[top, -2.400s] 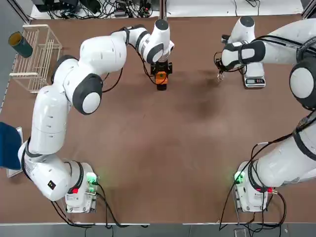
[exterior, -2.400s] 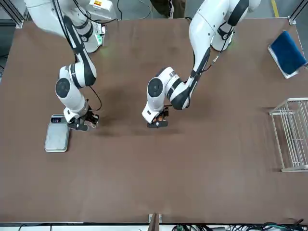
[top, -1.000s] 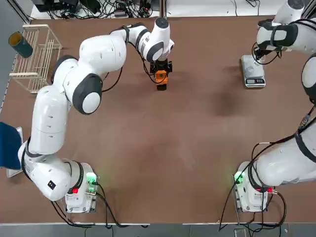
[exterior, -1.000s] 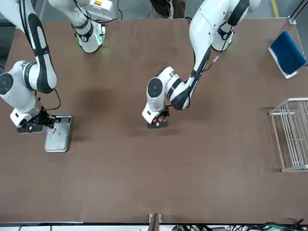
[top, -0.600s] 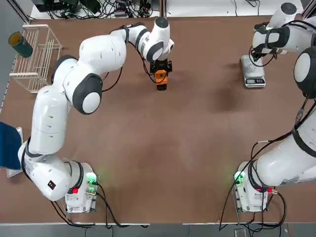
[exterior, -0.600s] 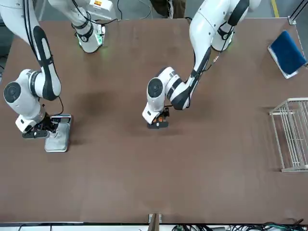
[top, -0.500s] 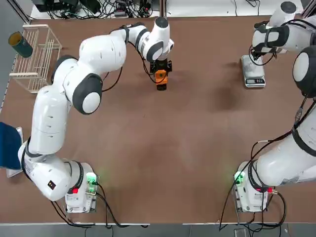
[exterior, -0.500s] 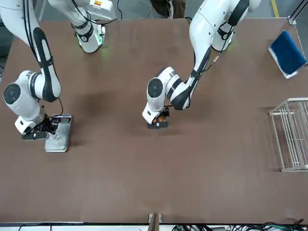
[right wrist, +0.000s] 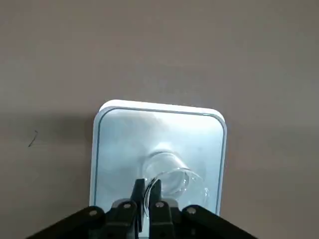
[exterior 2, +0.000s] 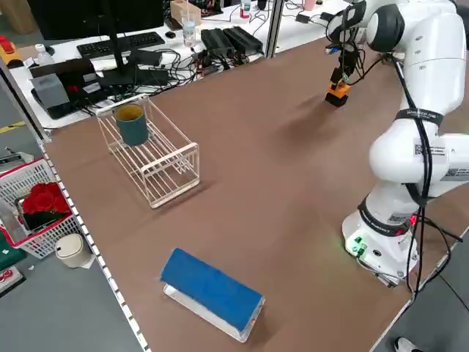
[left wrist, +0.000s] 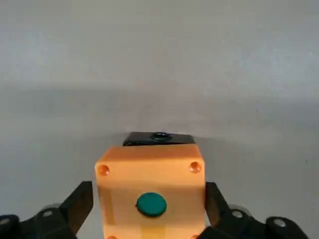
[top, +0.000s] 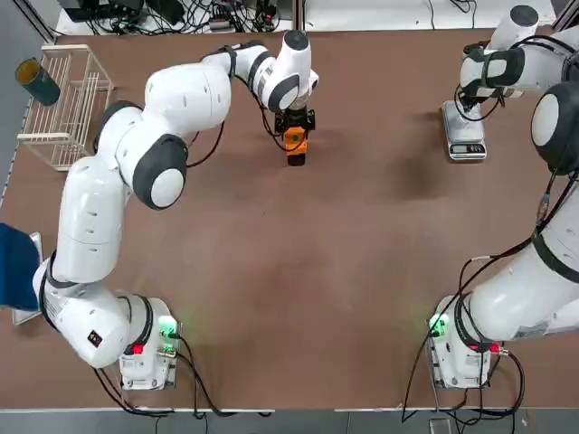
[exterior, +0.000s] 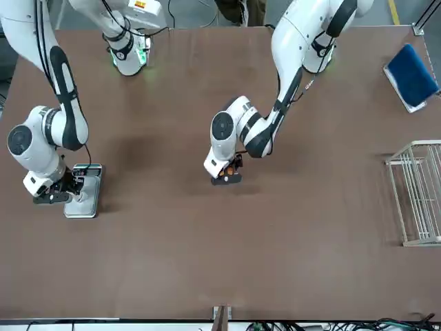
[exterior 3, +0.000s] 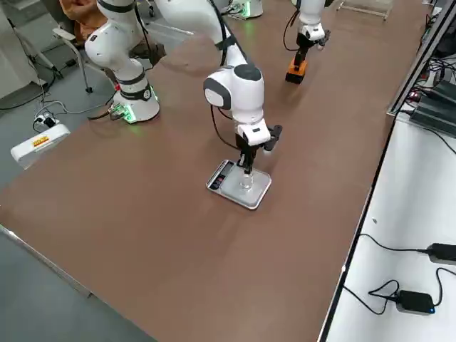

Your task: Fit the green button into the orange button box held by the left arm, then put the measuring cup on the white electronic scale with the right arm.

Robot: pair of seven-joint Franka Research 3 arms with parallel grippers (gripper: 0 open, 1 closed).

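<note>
The orange button box (left wrist: 151, 191) carries a green button (left wrist: 151, 204); the measuring cup (right wrist: 172, 174) is clear, the electronic scale (right wrist: 158, 144) silvery-white, the desk (top: 344, 253) brown.

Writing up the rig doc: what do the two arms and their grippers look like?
Both arms are glossy white, rounded segments with dark grey joint caps and bands, and thin black cables looping along the links. Each base glows green, with a small red spot beside it. The left gripper and right gripper have black fingers with small silver screws.
</note>
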